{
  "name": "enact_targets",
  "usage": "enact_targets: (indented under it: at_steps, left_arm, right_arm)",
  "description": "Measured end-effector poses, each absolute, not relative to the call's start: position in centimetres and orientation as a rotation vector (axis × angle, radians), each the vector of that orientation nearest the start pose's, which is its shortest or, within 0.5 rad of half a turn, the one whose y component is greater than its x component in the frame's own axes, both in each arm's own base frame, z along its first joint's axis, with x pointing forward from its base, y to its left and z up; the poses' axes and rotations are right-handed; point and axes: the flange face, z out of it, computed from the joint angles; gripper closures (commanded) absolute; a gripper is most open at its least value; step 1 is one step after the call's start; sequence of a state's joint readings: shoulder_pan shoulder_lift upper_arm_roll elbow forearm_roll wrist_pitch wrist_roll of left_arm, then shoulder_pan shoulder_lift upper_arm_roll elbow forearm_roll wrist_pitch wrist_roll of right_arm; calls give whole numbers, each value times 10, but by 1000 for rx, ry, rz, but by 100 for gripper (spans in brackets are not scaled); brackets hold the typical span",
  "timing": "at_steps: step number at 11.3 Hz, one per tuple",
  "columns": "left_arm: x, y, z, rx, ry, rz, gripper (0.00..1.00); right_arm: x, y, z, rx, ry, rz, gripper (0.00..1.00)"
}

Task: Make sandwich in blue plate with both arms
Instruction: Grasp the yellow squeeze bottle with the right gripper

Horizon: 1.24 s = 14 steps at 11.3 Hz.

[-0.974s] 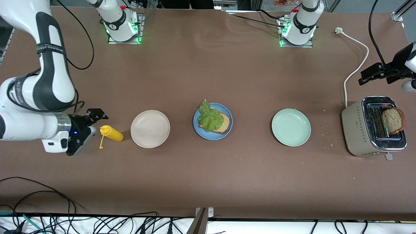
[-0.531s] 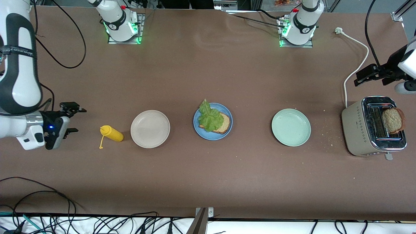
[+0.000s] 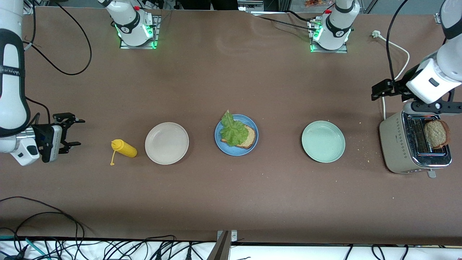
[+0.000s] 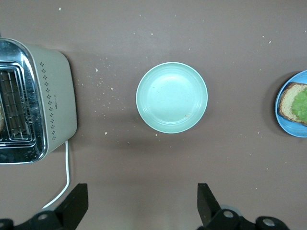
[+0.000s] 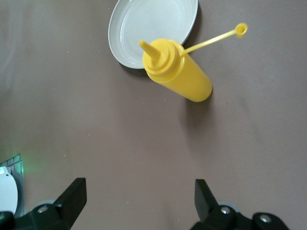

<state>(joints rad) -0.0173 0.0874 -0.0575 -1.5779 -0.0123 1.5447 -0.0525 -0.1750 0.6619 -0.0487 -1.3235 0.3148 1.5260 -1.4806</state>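
The blue plate [image 3: 235,152] sits mid-table with a brown bread slice [image 3: 249,137] on it and a ruffled green lettuce leaf [image 3: 232,130] on top. The left wrist view catches the plate's edge [image 4: 288,128]. A second bread slice [image 3: 437,133] stands in the toaster [image 3: 400,144]. My left gripper [image 3: 379,92] [image 4: 141,196] hangs open and empty over the table beside the toaster, above its white cable. My right gripper [image 3: 74,131] [image 5: 139,189] is open and empty at the right arm's end of the table, apart from the yellow bottle.
A yellow squeeze bottle [image 3: 124,148] [image 5: 177,72] lies beside a cream plate [image 3: 166,143] [image 5: 153,24]. A pale green plate [image 3: 323,141] [image 4: 171,97] lies between the blue plate and the toaster [image 4: 29,100]. The toaster's white cable [image 3: 397,76] runs across the table. Crumbs lie round the toaster.
My right gripper has drawn back from the yellow bottle toward the right arm's end of the table. The left arm has swung in, bringing its gripper toward the middle beside the toaster.
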Motion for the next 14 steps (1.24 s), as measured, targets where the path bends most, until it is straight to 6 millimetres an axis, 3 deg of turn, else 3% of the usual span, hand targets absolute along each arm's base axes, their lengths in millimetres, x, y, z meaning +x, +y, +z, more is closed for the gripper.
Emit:
enact_targets:
  at_steps: [3, 7, 11, 14]
  left_arm:
    - [574, -43, 575, -3140, 34, 172, 0]
    - [576, -51, 600, -3151, 57, 88, 0]
    - [572, -67, 600, -3151, 103, 104, 0]
    - [571, -70, 601, -3150, 112, 110, 0]
  right_arm:
    - [669, -123, 259, -2050, -1445, 40, 0]
    - [658, -143, 185, -1888, -1382, -146, 0]
    - [662, -127, 161, -1725, -1410, -388, 0]
    - [669, -116, 163, -1612, -1457, -585, 0]
